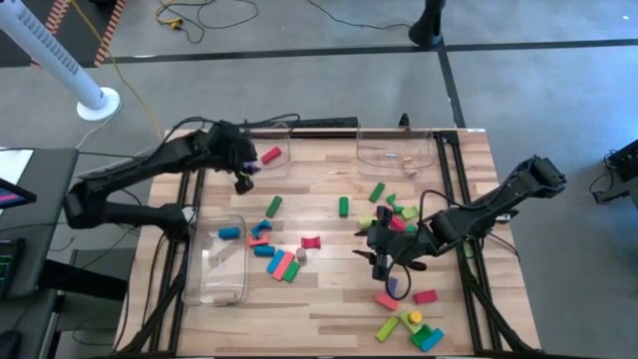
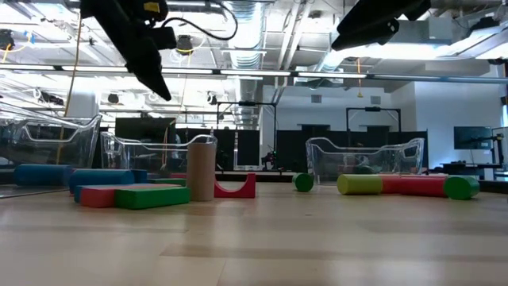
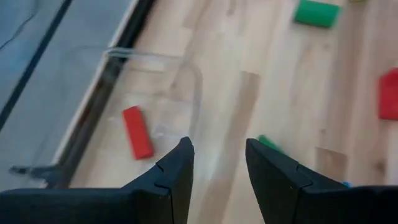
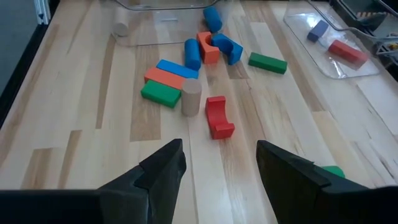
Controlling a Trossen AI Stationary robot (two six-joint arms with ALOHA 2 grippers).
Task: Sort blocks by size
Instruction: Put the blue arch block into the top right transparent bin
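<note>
Left tool (image 1: 242, 179) empty, fingers apart, upper left by the bin (image 1: 282, 148) holding a red block (image 1: 269, 155). Right tool (image 1: 382, 261) open over scattered blocks (image 1: 282, 261); better grab one squarely, mid-length.

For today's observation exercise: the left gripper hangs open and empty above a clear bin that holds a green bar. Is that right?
One detail is wrong. The bar in the clear bin is red, not green, as the left wrist view shows. The left gripper does hang open and empty above it.
</note>
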